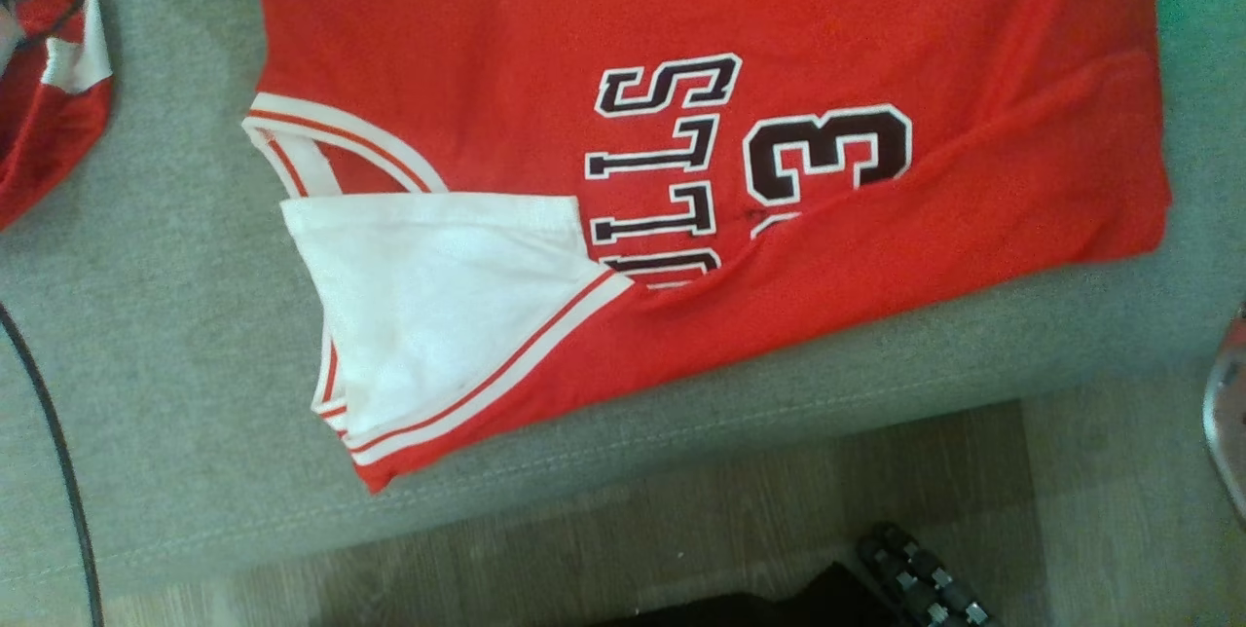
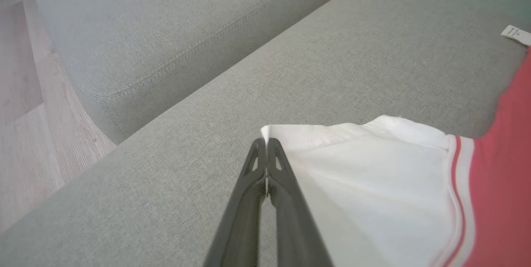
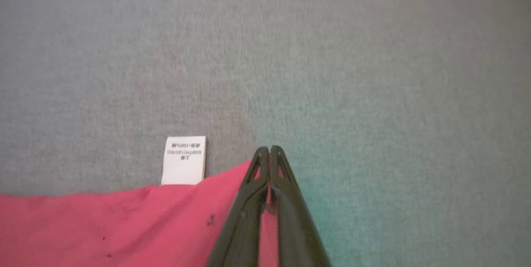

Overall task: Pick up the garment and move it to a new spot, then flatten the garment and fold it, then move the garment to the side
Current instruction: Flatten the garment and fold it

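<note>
As a red jersey [image 1: 681, 121] lies spread across a grey sofa [image 1: 146, 335], the robot's left gripper [image 2: 266, 141] is pinched tight on the corner of its white panel [image 2: 373, 184], with a sliver of white cloth caught between the two dark fingers [image 2: 290, 200]. From that gripper the panel fans out to the right, meeting striped trim and then the red body. Ahead of it and to its left run bare grey seat, a padded sofa arm [image 2: 166, 43] and pale wood floor [image 2: 25, 134].

The right gripper [image 3: 269, 151] is likewise clamped together, on a corner of the red hem, and red fabric shows in the slit between its fingers [image 3: 244, 217]. A white care label [image 3: 183, 160] sticks out from the hem just left of its fingertips, lying flat on the upholstery. Grey cushion stretches ahead of it and to its right.

Seen from the head, the jersey rests flat near the seat's front edge, its dark numeral 3 [image 1: 827, 155] and lettering facing up.
</note>
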You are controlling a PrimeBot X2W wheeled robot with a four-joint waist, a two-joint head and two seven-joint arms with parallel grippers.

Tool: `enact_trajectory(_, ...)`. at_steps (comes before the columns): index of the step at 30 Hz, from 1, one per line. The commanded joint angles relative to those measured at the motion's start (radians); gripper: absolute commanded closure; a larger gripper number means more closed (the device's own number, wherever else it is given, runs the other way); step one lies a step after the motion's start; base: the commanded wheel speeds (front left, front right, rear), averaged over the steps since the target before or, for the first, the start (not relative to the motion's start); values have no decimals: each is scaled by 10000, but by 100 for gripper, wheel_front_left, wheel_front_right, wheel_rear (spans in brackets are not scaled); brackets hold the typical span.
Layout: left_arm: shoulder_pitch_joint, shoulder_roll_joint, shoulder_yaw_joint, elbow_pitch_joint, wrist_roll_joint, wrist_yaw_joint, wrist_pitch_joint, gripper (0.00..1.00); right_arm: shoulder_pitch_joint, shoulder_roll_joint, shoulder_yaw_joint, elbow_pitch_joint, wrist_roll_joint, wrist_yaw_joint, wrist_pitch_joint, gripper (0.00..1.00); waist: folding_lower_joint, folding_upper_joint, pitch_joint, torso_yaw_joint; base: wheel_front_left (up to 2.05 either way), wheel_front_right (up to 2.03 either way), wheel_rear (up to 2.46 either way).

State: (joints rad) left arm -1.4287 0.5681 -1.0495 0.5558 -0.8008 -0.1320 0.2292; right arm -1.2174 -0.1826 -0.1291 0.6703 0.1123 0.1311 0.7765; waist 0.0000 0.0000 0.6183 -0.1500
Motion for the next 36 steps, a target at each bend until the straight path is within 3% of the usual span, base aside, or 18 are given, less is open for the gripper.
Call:
enact_trajectory(1, -672, 465, 446, -70, 120, 14, -295, 100, -438, -103, 77, -411, 141, -4, -337, 100, 0, 0, -13, 6, 0, 0, 0)
enact_trajectory(7, -977, 355, 657, 309, 406, 54, -1667, 100, -543, -448, 212, -264, 703, -4, -1787, 100, 0, 0, -75, 56, 0, 0, 0)
enact_trajectory(13, -883, 200, 814, 495, 351, 54, -2801, 100, -313, -830, 562, -175, 1623, -4, -2490, 100, 0, 0, -350, 221, 0, 0, 0)
enact_trajectory(20, 160, 787, 798, -650, -100, 89, -3149, 100, 634, -1321, 969, -655, 2738, -4, -2514, 100, 0, 0, -762, 522, 0, 0, 0)
enact_trajectory(26, 1713, 1696, 843, -2683, -875, 640, -2762, 100, 1734, -1888, 1126, -1488, 3338, -4, -2312, 100, 0, 0, -966, 845, 0, 0, 0)
enact_trajectory(36, 3957, 3519, 731, -6411, -1501, 2222, -2337, 100, 3312, -2475, 855, -2606, 3749, -4, -1977, 100, 0, 0, -1072, 1139, 0, 0, 0)
